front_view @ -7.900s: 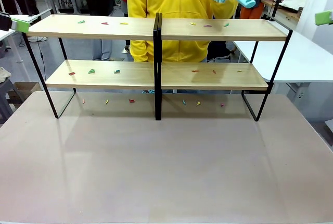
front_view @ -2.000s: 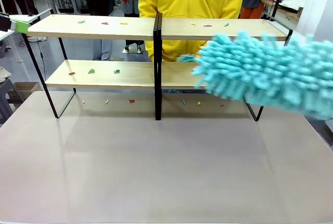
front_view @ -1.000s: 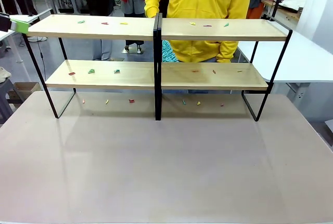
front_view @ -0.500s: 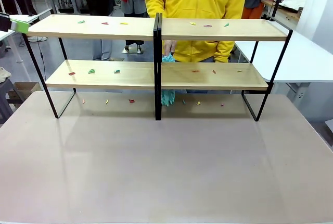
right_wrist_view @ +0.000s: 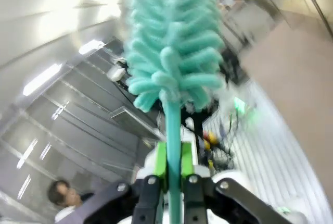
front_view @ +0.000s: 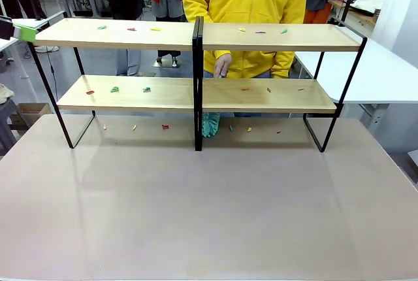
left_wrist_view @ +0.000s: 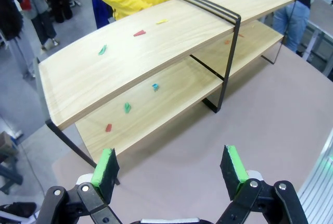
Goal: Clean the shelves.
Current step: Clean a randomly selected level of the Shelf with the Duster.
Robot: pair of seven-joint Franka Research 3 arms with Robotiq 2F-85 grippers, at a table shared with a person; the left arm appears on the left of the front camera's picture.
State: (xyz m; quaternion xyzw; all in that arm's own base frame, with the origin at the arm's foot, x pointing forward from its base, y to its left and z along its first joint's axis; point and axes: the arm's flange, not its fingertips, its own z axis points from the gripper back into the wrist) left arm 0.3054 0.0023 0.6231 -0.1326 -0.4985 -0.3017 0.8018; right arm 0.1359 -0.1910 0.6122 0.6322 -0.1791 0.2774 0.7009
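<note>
1. The right wrist view is tilted and smeared: ceiling lights and slanting streaks fill the background, and the duster's (right_wrist_view: pixel 174 41) fluffy teal head is soft with blur.
2. In the front view, a small teal tuft (front_view: pixel 210 124) shows below the lower board beside the black centre post. The board cuts it off, and it is the head of a second duster.
3. The person's hand (front_view: pixel 223 65) hangs behind the shelves (front_view: pixel 130 33), between the two boards, just beside the centre post.
4. One green pad (front_view: pixel 26 31) pokes in at the front view's left edge, by the top board's left end.
5. The right gripper (right_wrist_view: pixel 173 159) points nearly level, its jaws clamped tight on the duster's thin teal handle.
6. The left gripper (left_wrist_view: pixel 170 165) hovers over the table (left_wrist_view: pixel 250 104), jaws spread wide with nothing between them, aimed at the shelves' near end.
7. The shelves stand at the table's far side, with coloured scraps (front_view: pixel 115 89) on both boards and under them.
</note>
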